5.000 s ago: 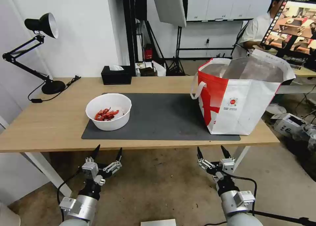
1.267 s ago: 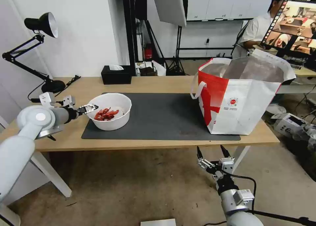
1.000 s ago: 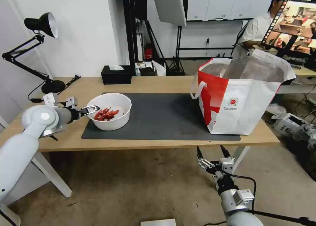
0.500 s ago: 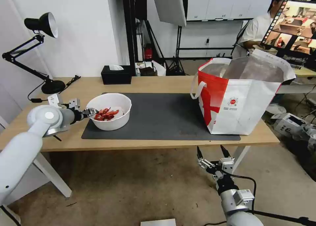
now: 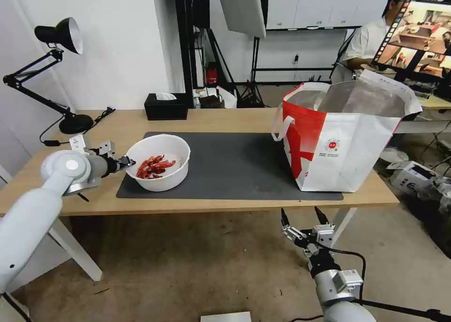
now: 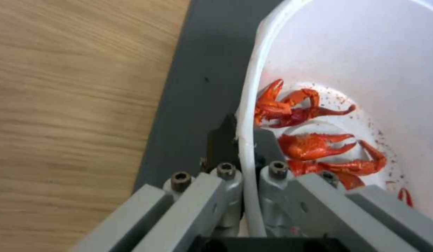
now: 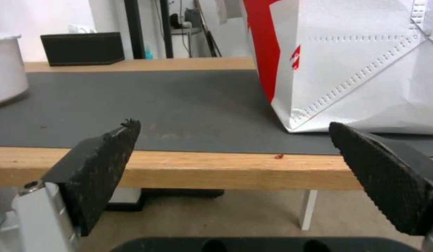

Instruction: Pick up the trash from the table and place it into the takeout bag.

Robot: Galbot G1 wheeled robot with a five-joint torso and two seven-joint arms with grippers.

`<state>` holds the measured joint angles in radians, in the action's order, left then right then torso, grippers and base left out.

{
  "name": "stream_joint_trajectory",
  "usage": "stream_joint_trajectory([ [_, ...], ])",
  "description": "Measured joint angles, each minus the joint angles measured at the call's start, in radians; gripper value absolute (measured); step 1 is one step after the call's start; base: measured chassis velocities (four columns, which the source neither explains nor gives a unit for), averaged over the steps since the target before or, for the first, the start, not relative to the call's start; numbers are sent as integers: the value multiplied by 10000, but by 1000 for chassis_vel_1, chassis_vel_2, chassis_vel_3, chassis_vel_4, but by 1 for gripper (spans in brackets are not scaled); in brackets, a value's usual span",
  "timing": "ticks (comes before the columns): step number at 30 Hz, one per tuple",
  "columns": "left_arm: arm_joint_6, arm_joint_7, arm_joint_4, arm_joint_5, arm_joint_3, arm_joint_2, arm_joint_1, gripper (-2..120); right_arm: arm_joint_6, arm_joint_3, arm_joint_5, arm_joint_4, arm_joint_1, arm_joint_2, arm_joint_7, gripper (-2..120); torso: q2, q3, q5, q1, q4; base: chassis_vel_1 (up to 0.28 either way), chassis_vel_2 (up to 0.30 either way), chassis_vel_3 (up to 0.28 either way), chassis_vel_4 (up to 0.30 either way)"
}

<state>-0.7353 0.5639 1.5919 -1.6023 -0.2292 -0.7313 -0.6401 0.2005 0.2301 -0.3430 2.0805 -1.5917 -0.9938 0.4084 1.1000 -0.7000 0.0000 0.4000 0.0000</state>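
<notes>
The white round bowl (image 5: 159, 176) of red crayfish shells (image 5: 154, 166) sits at the left end of the dark grey mat (image 5: 235, 167) on the light-wood table (image 5: 235, 118). My left gripper (image 5: 128, 161) is shut on the bowl's near-left rim. In the left wrist view the rim runs between the fingers of the left gripper (image 6: 242, 140), and the shells (image 6: 310, 145) lie inside the bowl (image 6: 366, 63). The red-and-white takeout bag (image 5: 347, 139) stands open at the mat's right end. My right gripper (image 5: 303, 217) hangs open in front of the table's front edge, facing the bag (image 7: 366, 63).
A black tissue box (image 5: 166, 107) stands at the table's back edge and a black desk lamp (image 5: 61, 78) at its far left. A monitor (image 5: 418, 35) and a seated person are behind the bag. Boxes lie on the floor at the right.
My left arm moved from in front of the table to the bowl and shut on its rim. The bowl has since shifted slightly right and forward. The right arm has not moved.
</notes>
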Motion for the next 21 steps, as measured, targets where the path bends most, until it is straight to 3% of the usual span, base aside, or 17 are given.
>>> stream_joint_trajectory([
  [9,85,141,143,179,-89,-94,6,0,0,1,0,0,0,0,0,100,0,0,0,0,0,0,0,0,0],
  [15,752,-209,582,424,-43,-248,141,0,0,0,0,0,0,0,0,100,0,0,1,0,1,0,0,0,0],
  [21,1612,-229,887,752,576,-565,1035,0,0,0,0,0,0,0,0,100,0,0,2,0,-1,0,0,0,0],
])
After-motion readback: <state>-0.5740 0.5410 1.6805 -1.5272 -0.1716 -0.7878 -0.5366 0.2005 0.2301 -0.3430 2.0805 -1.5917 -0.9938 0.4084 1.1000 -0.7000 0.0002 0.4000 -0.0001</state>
